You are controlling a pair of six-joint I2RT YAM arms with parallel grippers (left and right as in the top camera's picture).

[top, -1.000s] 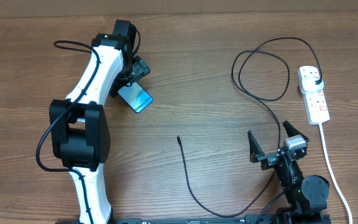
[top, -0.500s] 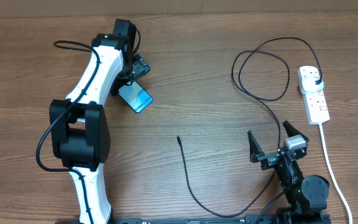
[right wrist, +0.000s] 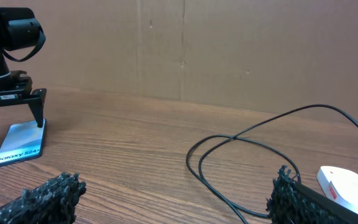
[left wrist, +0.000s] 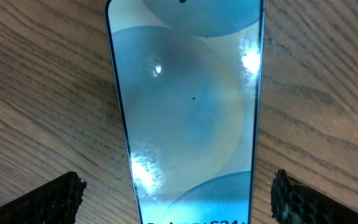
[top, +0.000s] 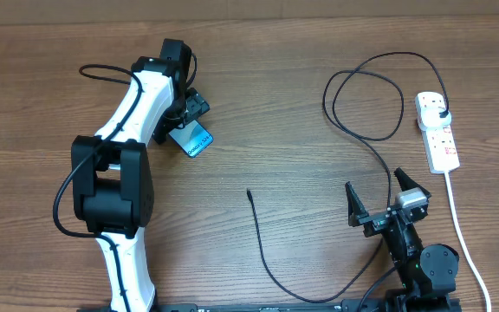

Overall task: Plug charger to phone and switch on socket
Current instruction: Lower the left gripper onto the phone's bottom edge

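The phone (top: pixel 197 141) lies flat on the wooden table with its screen lit cyan, and it fills the left wrist view (left wrist: pixel 188 106). My left gripper (top: pixel 183 122) is open just above it, its fingertips (left wrist: pixel 50 200) standing either side of the phone's text end. The charger (top: pixel 261 247) is a thin black cable; its free tip (top: pixel 249 193) rests mid-table, and its plug (top: pixel 440 110) sits in the white socket (top: pixel 437 132) at the right. My right gripper (top: pixel 378 204) is open near the front edge, holding nothing, with the cable loop (right wrist: pixel 241 140) ahead of it.
The socket's thick white lead (top: pixel 462 230) runs down the right side past my right arm. The charger loops widely (top: pixel 362 95) at the back right. A cardboard wall (right wrist: pixel 197 43) stands behind the table.
My left gripper has shifted a little toward the phone and now covers more of its far end. The right arm, cable and socket have not moved.
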